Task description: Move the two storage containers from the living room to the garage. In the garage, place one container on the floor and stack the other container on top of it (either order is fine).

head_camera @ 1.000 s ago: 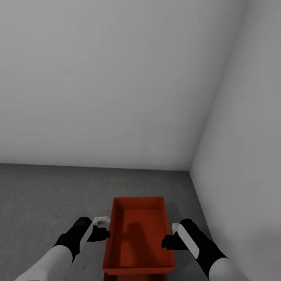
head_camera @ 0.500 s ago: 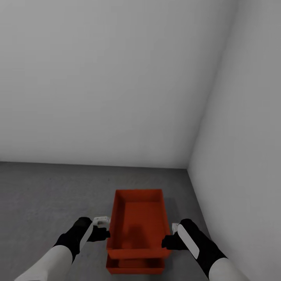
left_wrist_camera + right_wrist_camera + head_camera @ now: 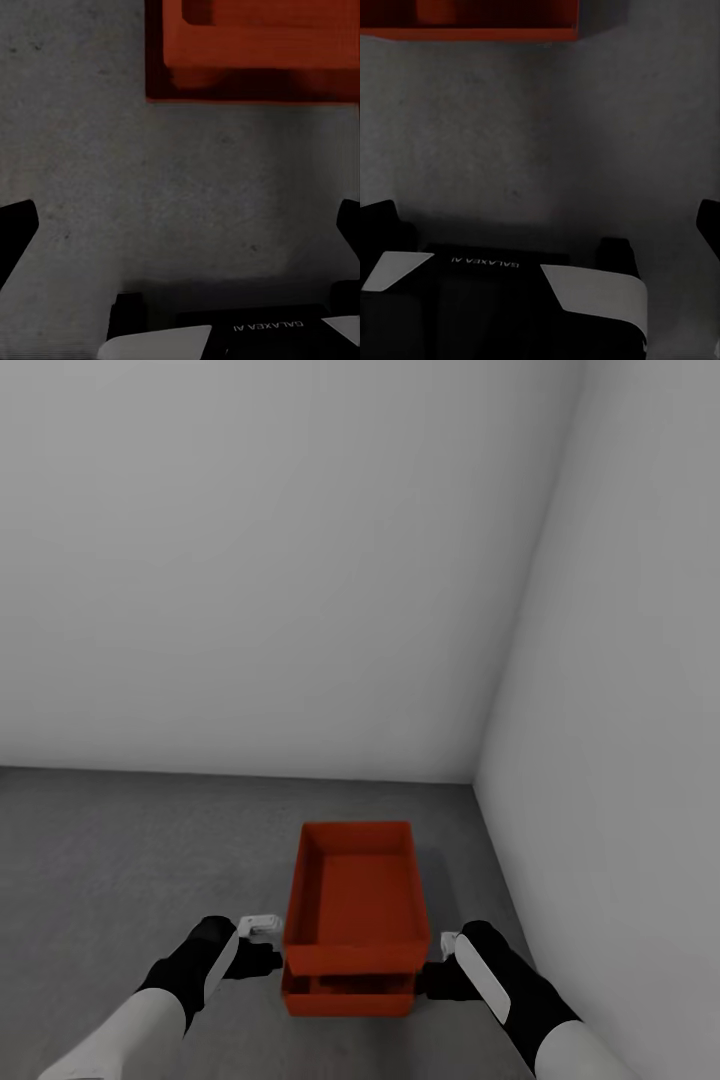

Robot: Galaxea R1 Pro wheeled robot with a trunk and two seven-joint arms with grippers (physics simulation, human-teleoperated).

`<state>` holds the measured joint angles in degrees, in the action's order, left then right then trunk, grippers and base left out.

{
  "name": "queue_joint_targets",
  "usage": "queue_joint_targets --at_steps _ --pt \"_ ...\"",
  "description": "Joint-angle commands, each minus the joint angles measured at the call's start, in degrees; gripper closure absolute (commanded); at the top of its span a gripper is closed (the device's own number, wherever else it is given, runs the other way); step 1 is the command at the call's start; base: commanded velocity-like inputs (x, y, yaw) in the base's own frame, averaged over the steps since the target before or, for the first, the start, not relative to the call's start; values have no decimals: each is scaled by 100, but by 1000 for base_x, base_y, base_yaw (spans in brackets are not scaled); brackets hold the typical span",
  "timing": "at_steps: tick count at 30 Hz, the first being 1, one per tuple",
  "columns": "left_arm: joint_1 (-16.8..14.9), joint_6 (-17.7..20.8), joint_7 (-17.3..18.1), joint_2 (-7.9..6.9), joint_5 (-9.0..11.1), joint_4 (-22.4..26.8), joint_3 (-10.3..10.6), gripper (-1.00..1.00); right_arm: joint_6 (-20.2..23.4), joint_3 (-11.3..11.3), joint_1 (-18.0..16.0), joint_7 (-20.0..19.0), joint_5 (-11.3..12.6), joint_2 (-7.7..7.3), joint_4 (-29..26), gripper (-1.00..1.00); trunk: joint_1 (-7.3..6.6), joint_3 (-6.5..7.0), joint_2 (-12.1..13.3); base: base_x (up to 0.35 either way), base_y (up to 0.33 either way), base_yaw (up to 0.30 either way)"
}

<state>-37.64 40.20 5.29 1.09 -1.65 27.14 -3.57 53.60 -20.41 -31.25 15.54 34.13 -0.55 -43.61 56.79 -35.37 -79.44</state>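
Two red-orange storage containers sit stacked on the grey concrete floor [image 3: 120,860] near the garage's corner: the upper container [image 3: 352,895] rests on the lower container [image 3: 346,992]. The left fingers [image 3: 262,926] and right fingers [image 3: 449,940] are spread open and empty, flanking the stack without touching.

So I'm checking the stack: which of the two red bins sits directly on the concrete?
The lower storage container, of which just the near end shows, rests on the floor. The upper storage container sits on it, shifted toward the wall.
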Motion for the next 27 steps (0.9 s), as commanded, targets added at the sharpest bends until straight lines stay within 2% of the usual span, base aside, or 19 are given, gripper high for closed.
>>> queue_joint_targets --at_steps 1,27 --pt "-3 32 25 5 -20 9 -38 -100 11 -24 -4 54 59 -6 -7 -100 -4 3 -3 -338 0 0" --pt "0 32 25 5 -12 10 -39 -100 11 -24 -4 54 59 -7 -7 -100 -4 219 -3 -338 0 0"
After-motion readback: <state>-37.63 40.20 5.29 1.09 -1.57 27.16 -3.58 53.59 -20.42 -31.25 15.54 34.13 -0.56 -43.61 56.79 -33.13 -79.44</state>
